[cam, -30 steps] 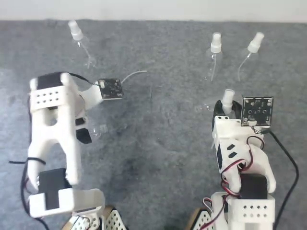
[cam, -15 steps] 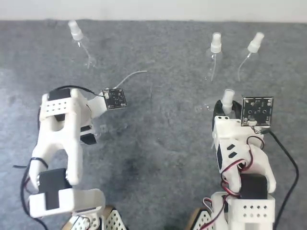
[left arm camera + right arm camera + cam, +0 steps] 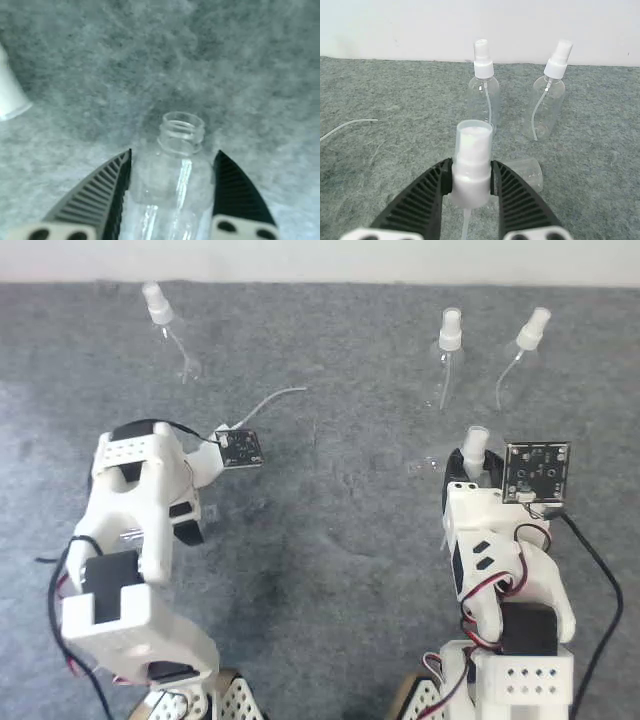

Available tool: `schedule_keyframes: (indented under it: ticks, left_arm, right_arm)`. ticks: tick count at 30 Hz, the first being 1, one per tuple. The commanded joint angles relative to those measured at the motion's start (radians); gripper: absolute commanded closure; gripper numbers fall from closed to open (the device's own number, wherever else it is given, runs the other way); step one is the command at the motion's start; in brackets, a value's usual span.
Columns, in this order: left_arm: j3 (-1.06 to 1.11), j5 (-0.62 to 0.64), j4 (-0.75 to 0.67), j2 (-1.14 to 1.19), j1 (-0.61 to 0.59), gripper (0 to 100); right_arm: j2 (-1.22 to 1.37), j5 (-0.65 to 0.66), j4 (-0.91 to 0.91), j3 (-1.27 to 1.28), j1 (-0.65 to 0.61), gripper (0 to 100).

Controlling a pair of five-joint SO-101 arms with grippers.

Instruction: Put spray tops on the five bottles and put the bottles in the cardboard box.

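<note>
no readable text, no labels, no numbers, no signs

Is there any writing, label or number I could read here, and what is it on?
No readable text anywhere.
Capped clear plastic bottles: no labels.
Uncapped clear plastic bottle in the left hand: no label.
White spray top in the right hand: plain.
Small dark square circuit boards: any marks too small to read.
</note>
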Motion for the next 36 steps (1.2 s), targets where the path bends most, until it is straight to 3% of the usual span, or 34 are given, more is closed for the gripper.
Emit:
schedule_keyframes:
  ticks: [1, 14, 20, 29, 36]
  left_arm:
    - [-0.068, -0.006, 0.087, -0.014, 0.006, 88]
    - [-0.412, 0.002, 0.516, -0.012, 0.006, 90]
    - [-0.45, 0.137, 0.514, -0.014, 0.008, 90]
    - [-0.529, 0.238, 0.514, -0.014, 0.009, 97]
    - [-0.641, 0.463, 0.514, -0.014, 0.071, 97]
  right_arm:
    - [-0.024, 0.0, -0.024, -0.009, 0.001, 99.0]
    - [-0.024, 0.0, -0.019, -0.009, 0.001, 99.0]
    - [-0.024, 0.0, -0.019, -0.009, 0.001, 99.1]
    - [-0.024, 0.0, -0.022, -0.009, 0.001, 99.1]
    - [-0.024, 0.0, -0.022, -0.009, -0.001, 99.1]
